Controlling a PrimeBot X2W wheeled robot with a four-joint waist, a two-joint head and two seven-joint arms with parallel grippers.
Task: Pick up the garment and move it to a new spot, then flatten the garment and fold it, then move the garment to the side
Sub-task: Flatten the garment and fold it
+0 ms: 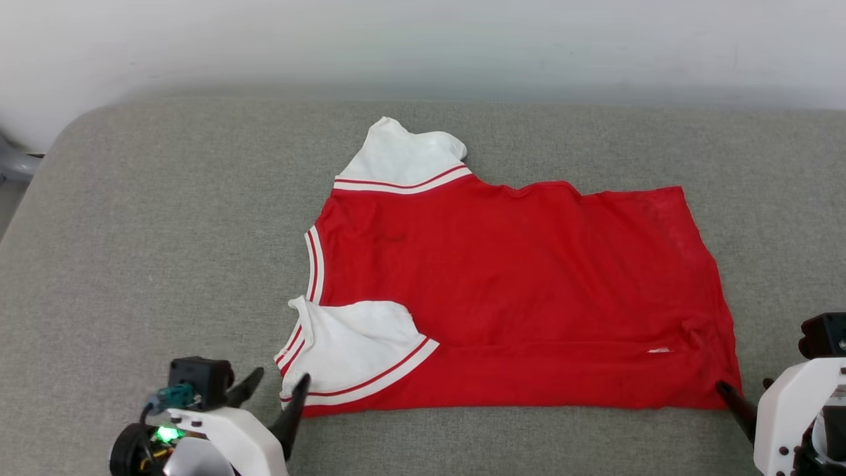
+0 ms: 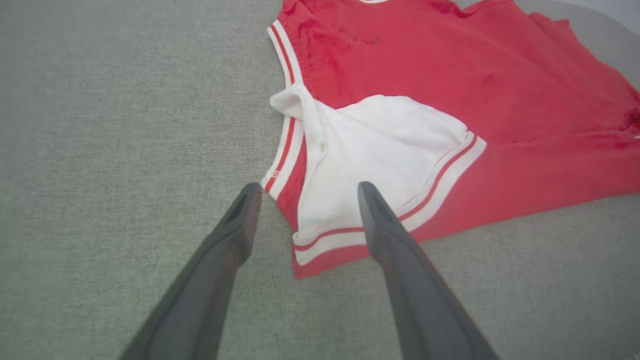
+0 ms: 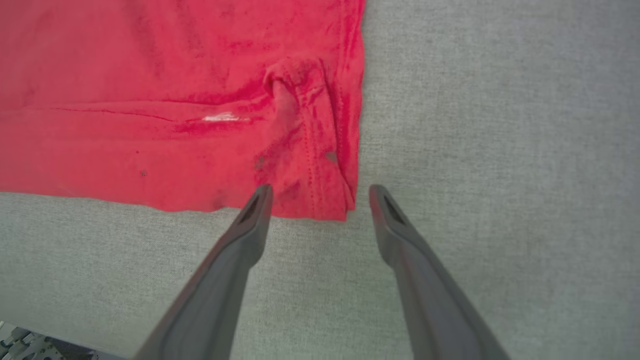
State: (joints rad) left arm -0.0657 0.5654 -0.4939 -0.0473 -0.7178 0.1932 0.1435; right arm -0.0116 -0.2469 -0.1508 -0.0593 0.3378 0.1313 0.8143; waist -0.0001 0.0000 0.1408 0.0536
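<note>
The red garment lies spread flat on the grey surface, collar to the left, hem to the right. One white sleeve points to the back; the other white sleeve is folded onto the red body near the front edge. My left gripper stands open at the garment's front left corner, its fingers straddling the sleeve's striped trim. My right gripper is open at the front right hem corner, which lies between its fingertips and is slightly wrinkled. No block characters show on this side.
The grey fabric-covered surface extends wide to the left and front of the garment. A pale wall runs behind it. The surface's rounded left corner drops off toward the floor.
</note>
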